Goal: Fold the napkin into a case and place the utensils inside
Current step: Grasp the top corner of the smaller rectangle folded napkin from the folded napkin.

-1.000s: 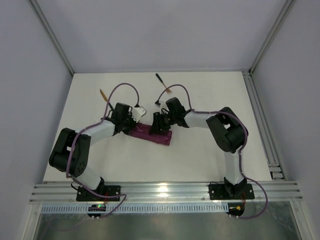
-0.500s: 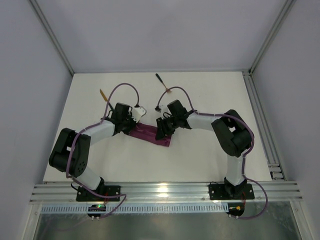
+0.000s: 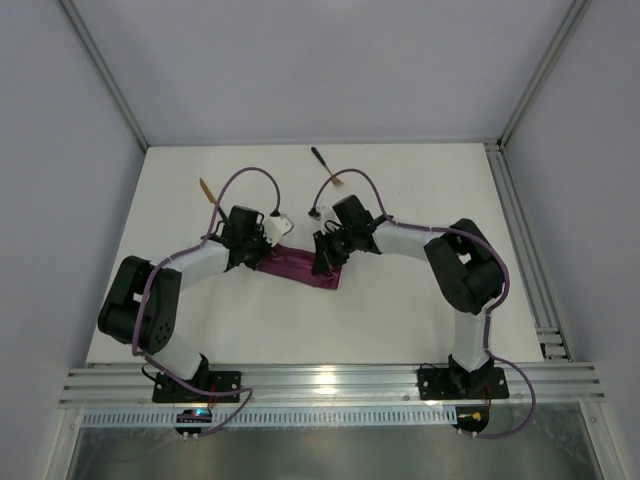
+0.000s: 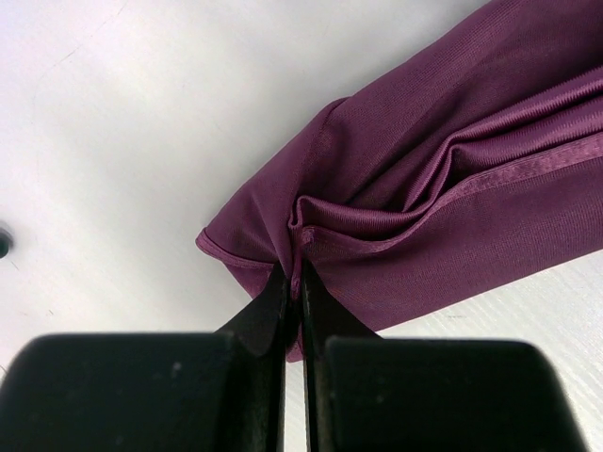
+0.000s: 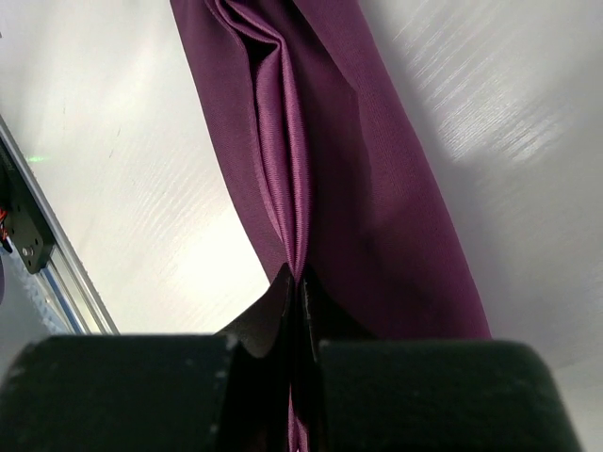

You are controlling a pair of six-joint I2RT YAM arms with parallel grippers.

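Note:
The magenta-purple napkin point(image 3: 298, 267) lies mid-table as a narrow folded strip, running from upper left to lower right. My left gripper point(image 3: 268, 256) is shut on its left end; in the left wrist view the fingertips point(image 4: 295, 279) pinch a bunched fold of the napkin point(image 4: 443, 188). My right gripper point(image 3: 323, 262) is shut on the right part of the strip, its tips point(image 5: 300, 279) clamping a raised ridge of the napkin point(image 5: 330, 169). One utensil with a gold head point(image 3: 207, 190) lies at the far left. A second utensil with a black handle point(image 3: 321, 160) lies at the back centre.
Purple cables loop above both wrists point(image 3: 247, 175). An aluminium rail point(image 3: 330, 380) borders the near edge and another rail point(image 3: 525, 250) runs along the right side. Walls enclose the white table point(image 3: 420, 170) on three sides.
The right gripper has gone from open to shut, now pinching the napkin's ridge, after shifting slightly over the strip. The left gripper has kept its hold.

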